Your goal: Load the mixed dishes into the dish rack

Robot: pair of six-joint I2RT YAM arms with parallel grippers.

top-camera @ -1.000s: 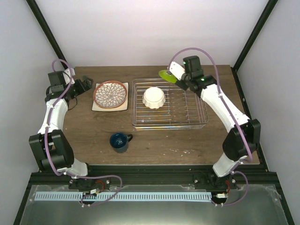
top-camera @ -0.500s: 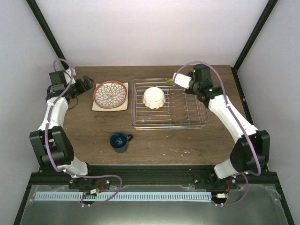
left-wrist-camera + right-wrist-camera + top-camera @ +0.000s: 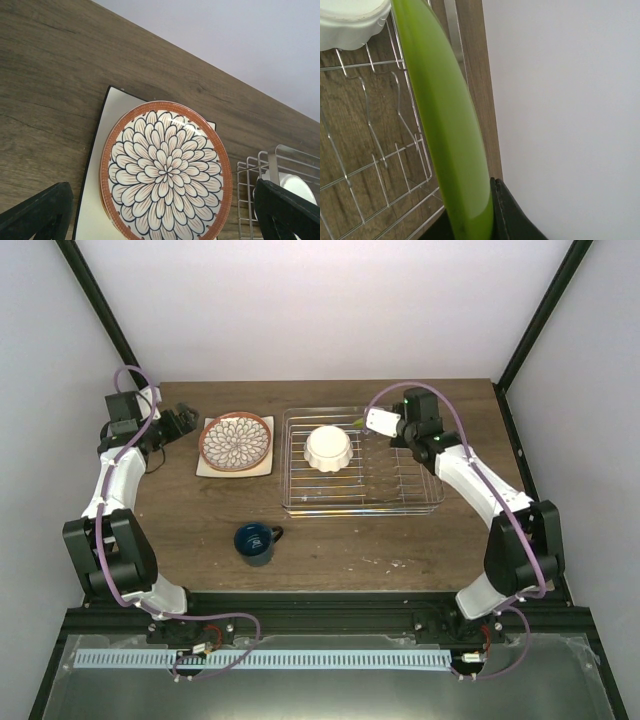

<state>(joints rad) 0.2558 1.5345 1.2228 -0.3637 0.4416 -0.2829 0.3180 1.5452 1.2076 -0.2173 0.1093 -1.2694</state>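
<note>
The right gripper point(image 3: 368, 422) is clamped on the lime-green round plate point(image 3: 445, 125), holding it on edge at the far side of the dish rack point(image 3: 400, 502), just right of the small white scalloped bowl point(image 3: 328, 447) that sits inside the rack. In the right wrist view the plate runs as a narrow green band above the wires. Whether its lower rim touches them is hidden, though it seems slightly clear. The left gripper point(image 3: 188, 423) has its 2 fingers point(image 3: 40, 215) wide apart, holding nothing, well above the table point(image 3: 350, 540) just left of the beige floral round plate point(image 3: 235, 441). That plate lies flat on the white square plate point(image 3: 207, 468), left of the rack. 1 dark blue handled mug point(image 3: 255, 542) stands upright nearer the bases, handle pointing right.
</note>
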